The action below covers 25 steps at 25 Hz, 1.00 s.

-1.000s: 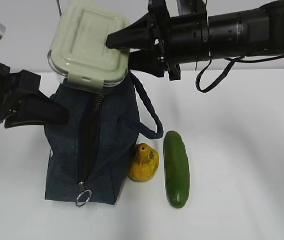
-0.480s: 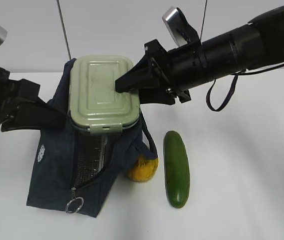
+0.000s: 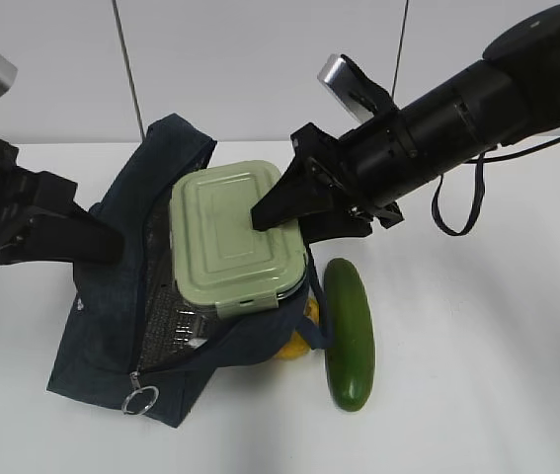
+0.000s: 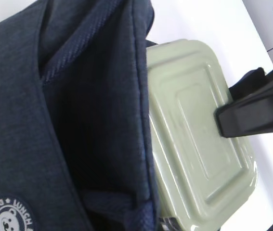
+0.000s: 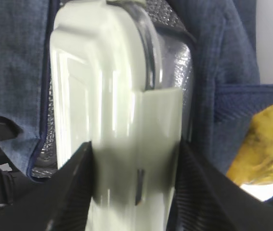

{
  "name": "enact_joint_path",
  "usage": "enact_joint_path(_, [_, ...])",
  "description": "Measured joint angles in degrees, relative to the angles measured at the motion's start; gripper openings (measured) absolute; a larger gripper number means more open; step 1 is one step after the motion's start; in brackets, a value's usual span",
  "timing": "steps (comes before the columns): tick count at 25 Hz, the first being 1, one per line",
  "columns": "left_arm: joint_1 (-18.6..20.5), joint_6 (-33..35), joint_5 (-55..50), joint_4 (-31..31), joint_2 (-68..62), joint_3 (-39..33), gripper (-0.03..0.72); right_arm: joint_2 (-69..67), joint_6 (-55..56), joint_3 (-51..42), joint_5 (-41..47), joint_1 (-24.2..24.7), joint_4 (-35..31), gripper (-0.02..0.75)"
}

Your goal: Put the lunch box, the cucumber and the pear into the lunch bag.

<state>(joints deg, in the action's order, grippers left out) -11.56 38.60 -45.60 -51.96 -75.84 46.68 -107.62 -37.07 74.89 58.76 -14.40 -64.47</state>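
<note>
Nearest me, the long dark green cucumber (image 3: 349, 334) lies on the white table (image 3: 477, 355), with the blotchy yellow pear (image 5: 259, 144) tucked against the dark navy fabric lunch bag (image 3: 112, 336). The right gripper (image 3: 278, 215) is clamped on the sage-lidded clear lunch box (image 3: 235, 237), halfway into the bag's mouth. The left gripper (image 3: 87, 240) pinches the bag's left edge. White wall behind.

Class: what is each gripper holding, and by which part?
Right gripper clamps the lunch box across its right end. Left gripper holds the lunch bag's left side.
</note>
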Motion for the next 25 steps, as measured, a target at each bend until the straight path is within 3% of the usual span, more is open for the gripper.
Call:
enact_joint_path(9, [0.0,0.0,1.2,0.5,0.0,0.0,-0.013,0.0,7.0,3.2,-2.8,-0.4,7.0,0.378])
enact_joint_path(18, [0.0,0.0,1.8,0.6,0.0,0.0,-0.014,-4.5,14.1,9.9,-5.5,-6.8,15.6,0.378])
enact_joint_path(25, [0.0,0.0,1.8,0.6,0.0,0.0,-0.014,-9.8,16.9,16.8,-5.8,-9.8,17.5,0.378])
